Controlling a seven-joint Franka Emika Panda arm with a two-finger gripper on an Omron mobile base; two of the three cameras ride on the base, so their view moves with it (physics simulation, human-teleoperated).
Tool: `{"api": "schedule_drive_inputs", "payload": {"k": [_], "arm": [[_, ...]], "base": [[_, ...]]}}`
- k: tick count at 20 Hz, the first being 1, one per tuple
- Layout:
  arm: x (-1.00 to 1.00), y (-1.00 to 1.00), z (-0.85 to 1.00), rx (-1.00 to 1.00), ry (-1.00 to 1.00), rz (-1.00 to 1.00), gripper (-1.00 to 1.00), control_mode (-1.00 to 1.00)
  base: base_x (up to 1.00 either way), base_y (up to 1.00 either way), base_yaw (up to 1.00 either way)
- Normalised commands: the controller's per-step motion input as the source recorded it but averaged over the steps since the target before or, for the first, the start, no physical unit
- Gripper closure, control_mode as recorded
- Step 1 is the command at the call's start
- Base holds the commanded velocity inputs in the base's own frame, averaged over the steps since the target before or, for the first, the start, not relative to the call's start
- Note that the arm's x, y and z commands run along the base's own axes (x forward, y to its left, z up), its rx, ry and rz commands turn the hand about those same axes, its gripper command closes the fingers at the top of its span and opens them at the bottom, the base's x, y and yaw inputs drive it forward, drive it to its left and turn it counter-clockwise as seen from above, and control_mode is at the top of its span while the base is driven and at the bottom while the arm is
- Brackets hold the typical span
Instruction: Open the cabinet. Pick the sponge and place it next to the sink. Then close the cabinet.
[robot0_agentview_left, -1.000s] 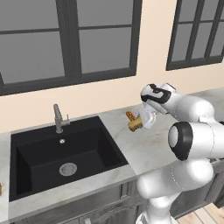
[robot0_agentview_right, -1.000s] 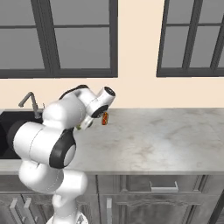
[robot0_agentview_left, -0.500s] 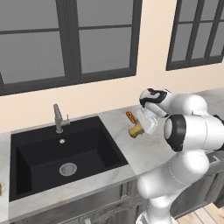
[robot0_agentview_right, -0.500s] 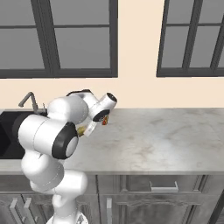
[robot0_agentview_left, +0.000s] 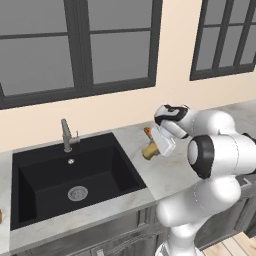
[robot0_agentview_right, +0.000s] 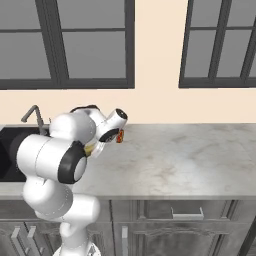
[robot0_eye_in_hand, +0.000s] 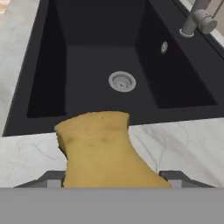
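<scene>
My gripper (robot0_agentview_left: 151, 149) is shut on the sponge (robot0_agentview_left: 148, 151), a yellow lump held low over the marble counter just right of the sink (robot0_agentview_left: 30, 195). In the hand view the sponge (robot0_eye_in_hand: 101, 148) sits between my two fingers (robot0_eye_in_hand: 176, 176), with the counter strip and the black sink (robot0_eye_in_hand: 48, 65) beyond it. From the right base view the sponge (robot0_agentview_right: 89, 148) peeks out under the hand by the gripper (robot0_agentview_right: 93, 149). Whether it touches the counter I cannot tell. The cabinet is in view below the counter.
A grey faucet (robot0_agentview_left: 66, 136) stands behind the sink basin. A small orange object (robot0_agentview_left: 147, 131) stands on the counter just behind the sponge. The marble counter (robot0_agentview_right: 190, 160) stretches to the right. Dark-framed windows fill the wall above.
The hand has come down toward the counter with the sponge and shifted slightly toward the sink. The grip is unchanged.
</scene>
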Motion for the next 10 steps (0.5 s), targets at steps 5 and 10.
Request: {"api": "schedule_drive_inputs", "payload": {"k": [5, 10], "arm": [[0.0, 0.29, -0.37, 0.0, -0.02, 0.0, 1.0, -1.0], [0.16, 0.04, -0.3, 0.0, 0.0, -0.03, 1.0, -1.0]], "base": [[0.0, 0.0, 0.0], [0.0, 0.0, 0.0]]}}
